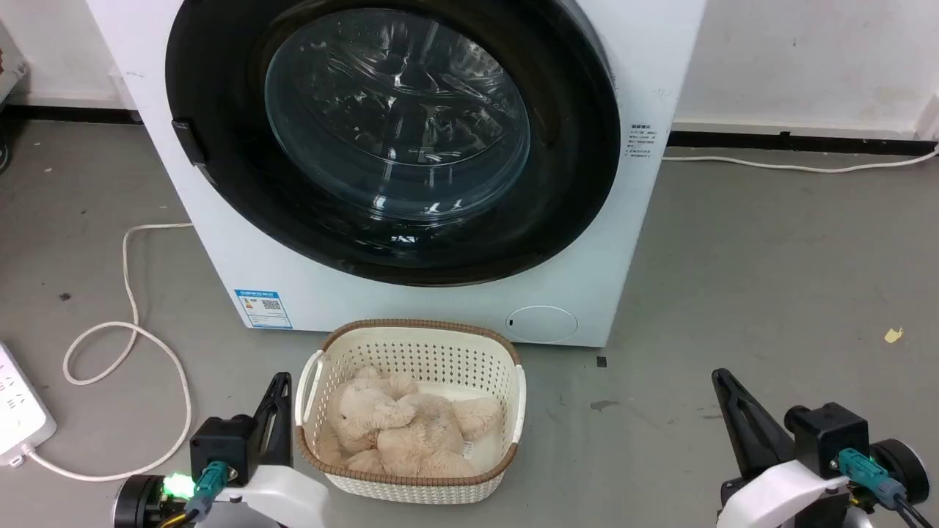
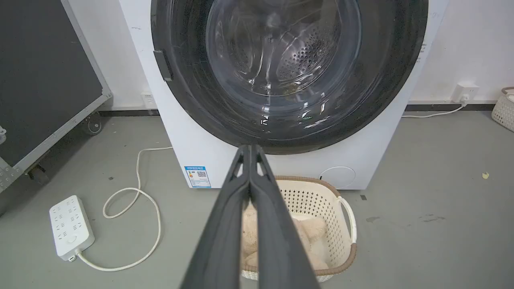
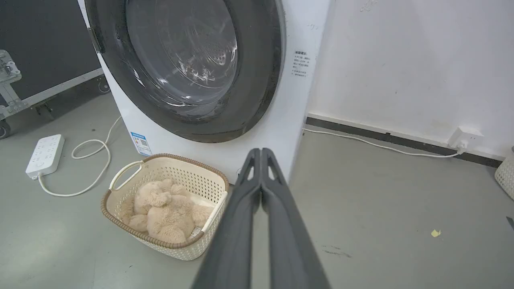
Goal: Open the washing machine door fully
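The white washing machine (image 1: pixel 220 249) stands ahead on the grey floor. Its round glossy black door (image 1: pixel 579 147) lies flat against the front, closed, with a small dark handle tab (image 1: pixel 189 141) on its left rim. Through the door's glass bowl the steel drum shows. My left gripper (image 1: pixel 279 379) rests low at the lower left, fingers pressed together with nothing between them. My right gripper (image 1: pixel 720 375) sits low at the lower right, also shut and empty. Both are well short of the door (image 2: pixel 381 80), which the right wrist view sees (image 3: pixel 257 80) from the side.
A cream perforated basket (image 1: pixel 506 352) with a beige plush toy (image 1: pixel 396 429) stands on the floor right before the washer, between my grippers. A white power strip (image 1: pixel 18 411) and looping cable (image 1: pixel 132 330) lie at the left. A dark wheeled case (image 2: pixel 44 80) stands farther left.
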Controlling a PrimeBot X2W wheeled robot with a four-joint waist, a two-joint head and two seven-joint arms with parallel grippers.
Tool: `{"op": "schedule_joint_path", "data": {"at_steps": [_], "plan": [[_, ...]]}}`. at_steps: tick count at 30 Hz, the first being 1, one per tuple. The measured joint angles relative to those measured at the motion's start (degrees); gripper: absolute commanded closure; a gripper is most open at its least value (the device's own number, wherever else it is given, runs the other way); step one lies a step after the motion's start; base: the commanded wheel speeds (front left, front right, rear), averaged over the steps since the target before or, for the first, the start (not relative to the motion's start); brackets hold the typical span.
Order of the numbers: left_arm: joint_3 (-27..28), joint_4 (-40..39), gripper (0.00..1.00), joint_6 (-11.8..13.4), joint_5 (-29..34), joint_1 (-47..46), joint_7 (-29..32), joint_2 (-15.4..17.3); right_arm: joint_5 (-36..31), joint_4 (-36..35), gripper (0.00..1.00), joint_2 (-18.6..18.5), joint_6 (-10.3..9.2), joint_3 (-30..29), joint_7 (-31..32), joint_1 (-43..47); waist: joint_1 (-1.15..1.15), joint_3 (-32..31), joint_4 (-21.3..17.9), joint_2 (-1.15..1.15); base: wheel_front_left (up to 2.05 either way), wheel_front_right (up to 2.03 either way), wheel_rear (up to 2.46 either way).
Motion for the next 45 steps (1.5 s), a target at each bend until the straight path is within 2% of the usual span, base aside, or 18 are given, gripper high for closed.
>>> {"op": "schedule_joint_path", "data": {"at_steps": [33,34,45], "plan": [[0.00,0.00,1.00,0.00,0.00,0.00,0.00,-0.01,0.00,0.00,1.00,0.00,0.00,0.01,0.00,0.00,0.00,0.00,0.00,0.00,0.00,0.00,0.00],[0.00,0.00,0.00,0.00,0.00,0.00,0.00,-0.01,0.00,0.00,0.00,0.00,0.00,0.01,0.00,0.00,0.00,0.00,0.00,0.00,0.00,0.00,0.00],[-0.32,0.04,0.00,-0.01,-0.02,0.04,-0.35,-0.01,0.23,0.07,0.00,0.00,0.00,0.26,-0.30,0.03,0.00,0.05,0.02,0.00,0.00,0.00,0.00]]}}
